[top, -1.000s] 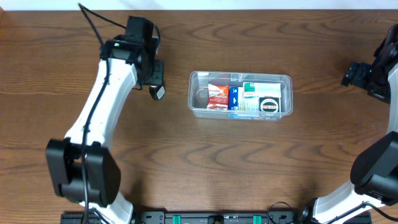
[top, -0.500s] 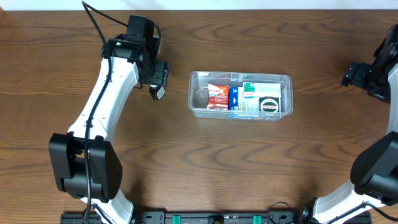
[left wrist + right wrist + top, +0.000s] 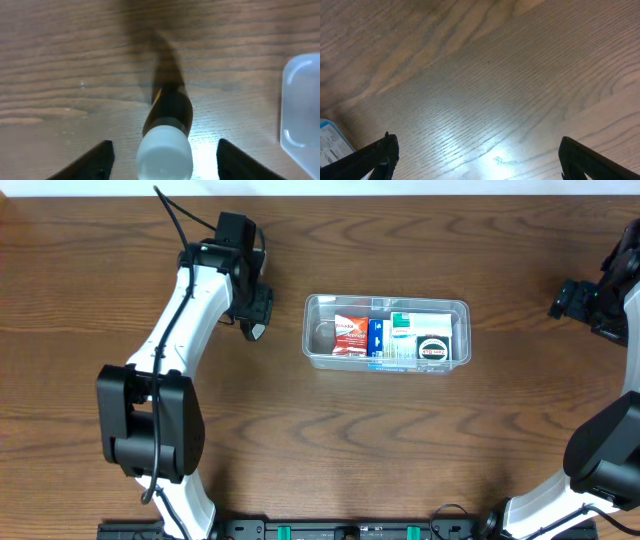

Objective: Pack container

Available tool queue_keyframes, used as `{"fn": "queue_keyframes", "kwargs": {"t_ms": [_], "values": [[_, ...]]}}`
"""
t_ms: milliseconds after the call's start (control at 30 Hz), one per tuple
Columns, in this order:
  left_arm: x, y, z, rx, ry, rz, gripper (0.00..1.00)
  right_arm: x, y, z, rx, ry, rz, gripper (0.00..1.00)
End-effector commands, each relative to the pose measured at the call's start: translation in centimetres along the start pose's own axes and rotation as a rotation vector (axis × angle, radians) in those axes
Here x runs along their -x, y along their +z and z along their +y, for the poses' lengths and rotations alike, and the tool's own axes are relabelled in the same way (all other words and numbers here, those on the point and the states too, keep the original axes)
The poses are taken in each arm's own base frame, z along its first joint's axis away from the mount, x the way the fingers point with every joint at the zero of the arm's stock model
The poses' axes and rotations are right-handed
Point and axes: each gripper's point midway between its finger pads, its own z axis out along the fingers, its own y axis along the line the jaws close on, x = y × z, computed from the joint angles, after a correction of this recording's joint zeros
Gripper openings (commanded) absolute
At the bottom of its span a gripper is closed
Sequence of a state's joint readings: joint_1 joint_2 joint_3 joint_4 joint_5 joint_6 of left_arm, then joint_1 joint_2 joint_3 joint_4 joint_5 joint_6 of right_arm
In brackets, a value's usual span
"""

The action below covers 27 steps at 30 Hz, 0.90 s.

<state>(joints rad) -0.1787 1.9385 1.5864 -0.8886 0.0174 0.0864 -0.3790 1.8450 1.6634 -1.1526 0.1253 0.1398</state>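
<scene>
The container (image 3: 318, 340) sits on the table (image 3: 400, 440) around the middle of its width, nearer the back edge, with small red, blue and white boxes inside. The left gripper (image 3: 258, 308) hangs just off the container's left end, fingers spread on either side of a dark, white-capped bottle (image 3: 167, 117) without touching it. The right gripper (image 3: 477, 146) is near the right edge, well apart from the container, spread wide over bare wood.

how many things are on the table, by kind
clear plastic rectangular tub: 1
dark bottle with white cap: 1
small boxes in the tub: 4 that can be told apart: red box, blue box, green-and-white box, dark green box with a white circle
total: 6
</scene>
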Motion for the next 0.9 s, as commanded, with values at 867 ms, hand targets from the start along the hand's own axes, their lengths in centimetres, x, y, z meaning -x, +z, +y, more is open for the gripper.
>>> {"fn": "queue_keyframes", "kwargs": {"t_ms": [867], "values": [[0.8, 1.2, 0.1, 0.003, 0.007, -0.026, 0.59, 0.5, -0.4, -0.4, -0.005, -0.004, -0.018, 0.99]]}}
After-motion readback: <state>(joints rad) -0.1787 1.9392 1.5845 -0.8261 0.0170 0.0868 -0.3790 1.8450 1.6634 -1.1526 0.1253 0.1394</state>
